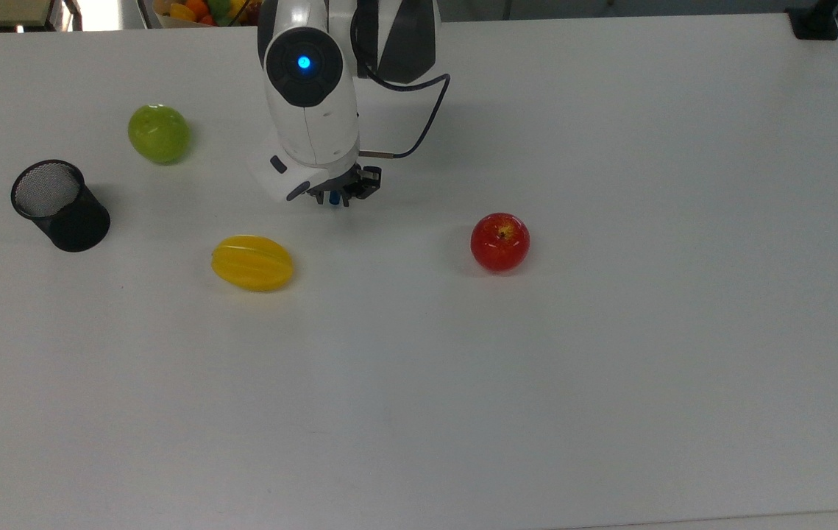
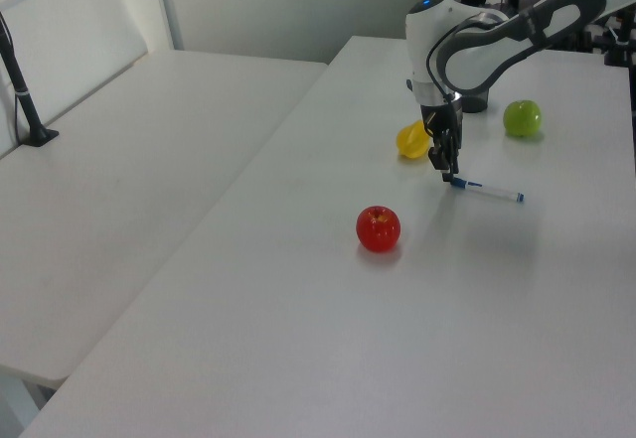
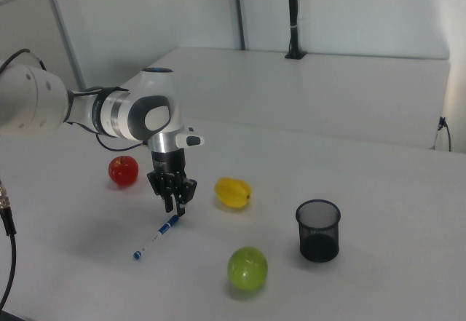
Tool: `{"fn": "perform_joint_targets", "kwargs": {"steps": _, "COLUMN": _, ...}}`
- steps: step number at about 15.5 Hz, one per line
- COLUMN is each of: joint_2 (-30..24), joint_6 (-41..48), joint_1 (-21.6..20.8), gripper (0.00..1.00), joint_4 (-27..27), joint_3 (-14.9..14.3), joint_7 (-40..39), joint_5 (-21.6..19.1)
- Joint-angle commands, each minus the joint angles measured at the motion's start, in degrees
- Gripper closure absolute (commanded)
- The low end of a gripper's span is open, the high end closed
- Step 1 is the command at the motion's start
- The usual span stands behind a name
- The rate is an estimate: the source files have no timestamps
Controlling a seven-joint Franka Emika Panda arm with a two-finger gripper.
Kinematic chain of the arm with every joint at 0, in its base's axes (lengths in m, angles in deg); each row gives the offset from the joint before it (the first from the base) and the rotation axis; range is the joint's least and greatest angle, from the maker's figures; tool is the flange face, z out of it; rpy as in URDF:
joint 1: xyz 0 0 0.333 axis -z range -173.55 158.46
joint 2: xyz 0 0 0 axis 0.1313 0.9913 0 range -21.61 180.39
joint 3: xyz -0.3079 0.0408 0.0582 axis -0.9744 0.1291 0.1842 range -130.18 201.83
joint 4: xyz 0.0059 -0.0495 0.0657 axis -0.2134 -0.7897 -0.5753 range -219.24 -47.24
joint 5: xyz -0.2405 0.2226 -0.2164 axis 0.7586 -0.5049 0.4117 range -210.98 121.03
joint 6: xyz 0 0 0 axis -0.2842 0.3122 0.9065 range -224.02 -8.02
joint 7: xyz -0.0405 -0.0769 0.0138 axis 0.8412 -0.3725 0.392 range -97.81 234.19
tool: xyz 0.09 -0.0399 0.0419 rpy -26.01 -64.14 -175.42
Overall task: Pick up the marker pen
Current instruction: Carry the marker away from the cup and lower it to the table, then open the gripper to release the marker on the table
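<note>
We see the marker pen [image 3: 156, 238] lying on the white table [image 1: 610, 353], left of centre and low in the right view, its blue cap end up by the gripper [image 3: 177, 203] and its small blue end toward the lower left. In the left view the marker pen [image 2: 487, 191] runs rightward from the fingertips, right of centre in the upper half. In the top view a blue bit of the marker pen [image 1: 333, 199] peeks out under the gripper [image 1: 336, 197], upper left of centre.

The gripper [image 2: 447, 173] points straight down with its tips at the cap end; the fingers are opening around the cap, not closed on it.

No brand, label or writing on the pen, arm or table is legible to us.

Around it stand a red apple [image 1: 499, 241], a yellow starfruit [image 1: 252, 262], a green apple [image 1: 158, 132] and a black mesh cup [image 1: 59, 205] at the top view's left edge, all apart from the pen.
</note>
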Motion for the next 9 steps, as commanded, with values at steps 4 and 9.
{"fn": "perform_joint_targets", "kwargs": {"steps": 4, "joint_2": -0.7, "joint_6": -1.0, "joint_1": -0.6, "gripper": 0.0, "joint_4": 0.2, "joint_3": -0.3, "joint_7": 2.5, "joint_5": 1.8}}
{"fn": "perform_joint_targets", "kwargs": {"steps": 9, "joint_2": -8.6, "joint_6": 0.8, "joint_1": 2.4, "gripper": 0.0, "joint_4": 0.2, "joint_3": -0.6, "joint_7": 5.5, "joint_5": 1.7}}
